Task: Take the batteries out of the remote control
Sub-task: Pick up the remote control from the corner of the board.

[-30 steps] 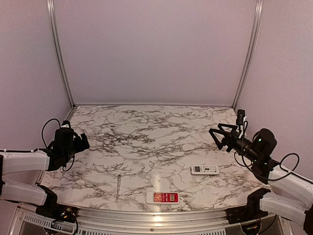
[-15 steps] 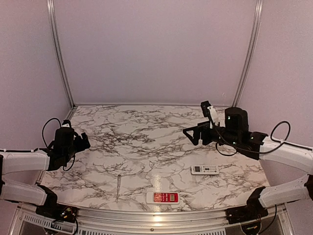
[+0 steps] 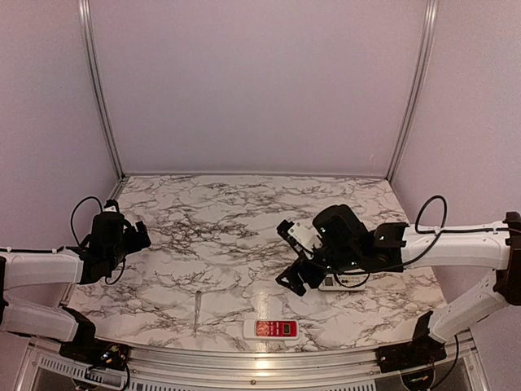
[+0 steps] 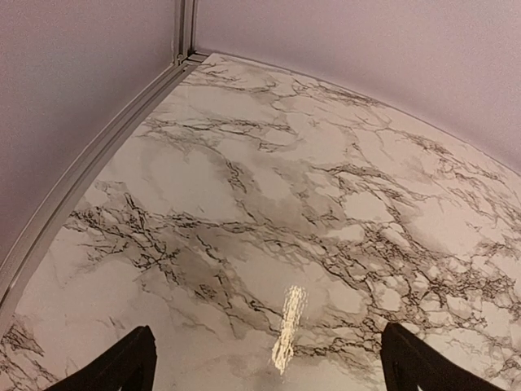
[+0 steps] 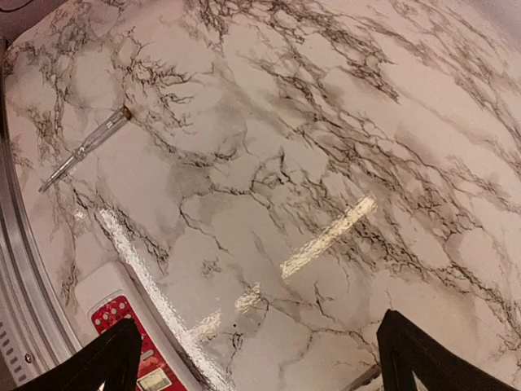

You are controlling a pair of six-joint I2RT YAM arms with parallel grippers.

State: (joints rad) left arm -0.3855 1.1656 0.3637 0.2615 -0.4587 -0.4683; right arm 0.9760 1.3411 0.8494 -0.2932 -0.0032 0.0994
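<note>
Two remote controls lie near the table's front. One is white with a red face [image 3: 271, 328], at front centre; it also shows at the lower left of the right wrist view [image 5: 122, 326]. The other is a small white remote [image 3: 342, 283], partly covered by my right arm. No batteries show in any view. My right gripper [image 3: 282, 256] hangs open over bare marble, above and between the two remotes, with nothing between its fingers [image 5: 260, 358]. My left gripper [image 3: 138, 236] is open at the table's left edge, over bare marble [image 4: 269, 362].
A thin clear pen-like tool [image 3: 197, 311] lies left of the red-faced remote, also seen in the right wrist view [image 5: 85, 149]. A metal rail [image 4: 98, 155] runs along the table's left edge, with walls on three sides.
My right arm has swung from the table's right edge leftward and down towards the front centre, now partly covering the small white remote. The left arm has not moved.
</note>
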